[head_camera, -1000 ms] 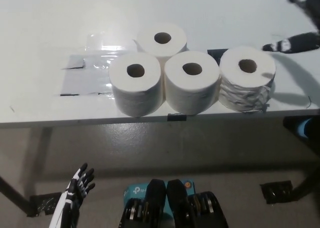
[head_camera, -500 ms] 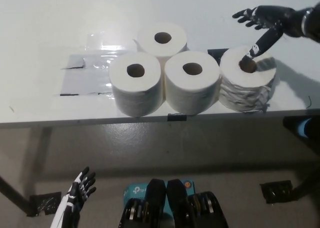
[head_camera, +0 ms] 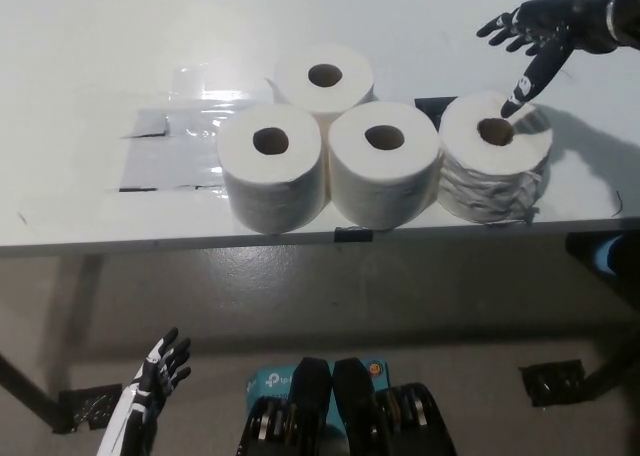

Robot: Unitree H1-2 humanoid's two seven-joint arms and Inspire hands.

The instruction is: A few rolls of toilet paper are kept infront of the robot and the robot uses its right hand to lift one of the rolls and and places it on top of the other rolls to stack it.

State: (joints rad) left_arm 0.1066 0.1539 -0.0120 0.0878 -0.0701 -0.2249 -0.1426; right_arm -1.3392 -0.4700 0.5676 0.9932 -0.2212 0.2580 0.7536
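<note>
White table (head_camera: 90,36) carries four upright toilet paper rolls: three in a front row, one (head_camera: 324,76) behind. Right hand (head_camera: 535,38), black, hovers over the wrapped rightmost roll (head_camera: 495,156), fingers spread, holding nothing, one fingertip above the core hole. Left hand (head_camera: 158,371) rests low at lower left, fingers apart, empty.

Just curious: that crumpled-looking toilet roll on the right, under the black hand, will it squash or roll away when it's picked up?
The rightmost roll looks wrinkled, so probably soft and squashable. It stands on its flat end, so rolling seems unlikely. Likely light.
</note>
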